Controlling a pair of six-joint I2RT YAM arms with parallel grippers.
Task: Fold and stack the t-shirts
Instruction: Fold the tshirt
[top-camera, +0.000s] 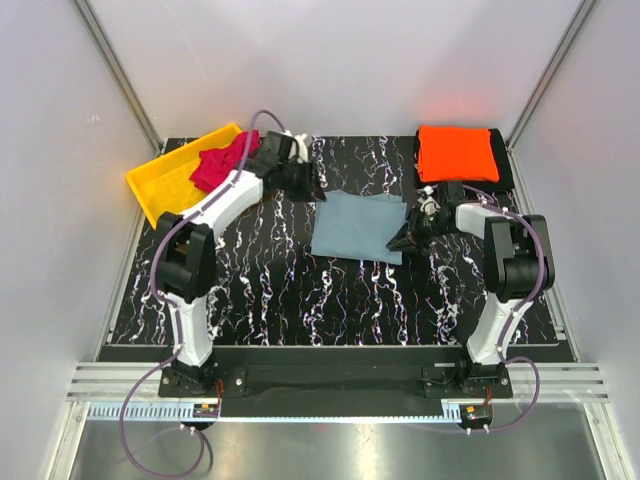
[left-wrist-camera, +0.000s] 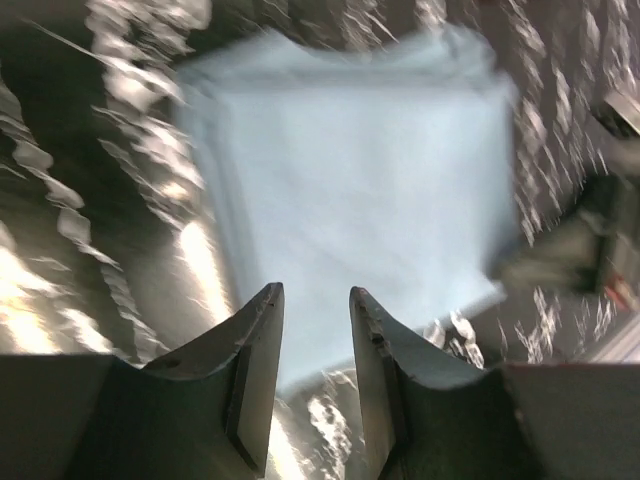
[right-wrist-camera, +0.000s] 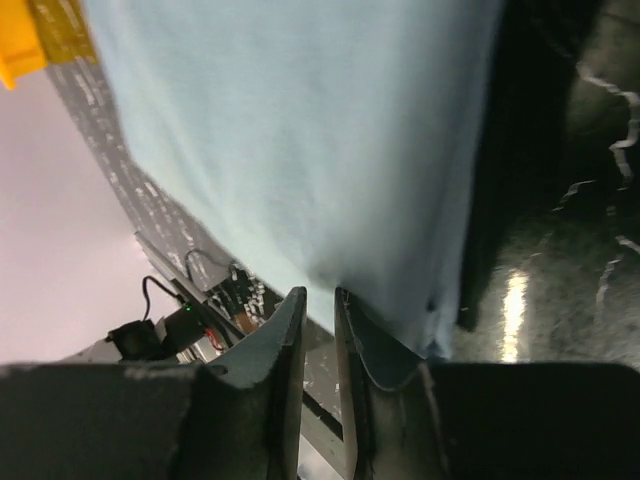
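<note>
The dusty grey-blue t-shirt (top-camera: 355, 226) lies folded flat in the middle of the table. My left gripper (top-camera: 312, 186) hovers by its far left corner; in the left wrist view, which is blurred, the left gripper (left-wrist-camera: 315, 292) is open and empty, with the shirt (left-wrist-camera: 350, 170) ahead of it. My right gripper (top-camera: 404, 240) is at the shirt's right edge. In the right wrist view the right gripper (right-wrist-camera: 318, 292) has a narrow gap, its tips at the cloth's edge (right-wrist-camera: 300, 150), nothing between them. The orange t-shirt (top-camera: 455, 152) lies folded at the back right. The crimson t-shirt (top-camera: 222, 163) lies crumpled over the bin.
A yellow plastic bin (top-camera: 165, 182) sits at the back left corner, partly off the black marbled mat (top-camera: 300, 290). The orange shirt rests on a dark pad (top-camera: 503, 165) at the mat's back right edge. White walls enclose the table on three sides.
</note>
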